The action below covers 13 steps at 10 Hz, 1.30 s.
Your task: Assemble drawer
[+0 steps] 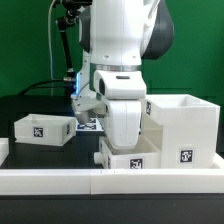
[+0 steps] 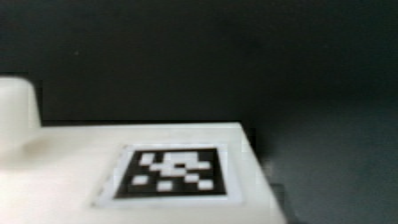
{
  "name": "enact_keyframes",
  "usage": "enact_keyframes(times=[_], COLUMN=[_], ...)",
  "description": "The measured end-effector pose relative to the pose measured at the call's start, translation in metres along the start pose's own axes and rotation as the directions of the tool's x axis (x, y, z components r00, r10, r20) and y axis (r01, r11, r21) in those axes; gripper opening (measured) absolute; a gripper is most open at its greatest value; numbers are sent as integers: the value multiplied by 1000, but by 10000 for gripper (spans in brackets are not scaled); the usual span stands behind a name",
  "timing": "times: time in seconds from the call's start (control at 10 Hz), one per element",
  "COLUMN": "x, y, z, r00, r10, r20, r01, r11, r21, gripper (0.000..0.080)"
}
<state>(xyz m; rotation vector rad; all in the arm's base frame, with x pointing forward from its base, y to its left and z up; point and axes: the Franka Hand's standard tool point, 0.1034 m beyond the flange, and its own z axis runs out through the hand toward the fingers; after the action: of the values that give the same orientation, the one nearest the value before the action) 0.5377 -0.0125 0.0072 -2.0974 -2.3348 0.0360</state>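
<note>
The tall white casing [image 1: 186, 128] stands at the exterior view's right, with a tag low on its front. One small tray [image 1: 42, 129] with a tag lies on the black table at the left. A second tagged tray [image 1: 130, 157] sits at the front centre, against the casing's left side. My gripper [image 1: 124, 138] hangs right over this second tray, and its fingertips are hidden behind the hand and the tray's rim. The wrist view shows a blurred white face with a tag [image 2: 173, 172] very close. No fingers show there.
The low white border wall [image 1: 100, 181] runs along the front of the table. The marker board [image 1: 88, 124] lies behind the arm. A rounded white shape [image 2: 15, 115] stands at the edge of the wrist view. A green wall is behind.
</note>
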Motion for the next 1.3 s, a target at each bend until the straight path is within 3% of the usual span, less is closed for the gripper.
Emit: enact_keyframes(times=[0.6, 1.0, 1.3], x=[4, 20, 18], y=[3, 10, 11], z=[0, -1, -1], r00=[1000, 1000, 1000], r10=[0, -27, -21], r20=[0, 7, 7], r01=[0, 27, 21], r11=[1000, 1000, 999], r21=[-13, -14, -29], gripper=[41, 41, 41])
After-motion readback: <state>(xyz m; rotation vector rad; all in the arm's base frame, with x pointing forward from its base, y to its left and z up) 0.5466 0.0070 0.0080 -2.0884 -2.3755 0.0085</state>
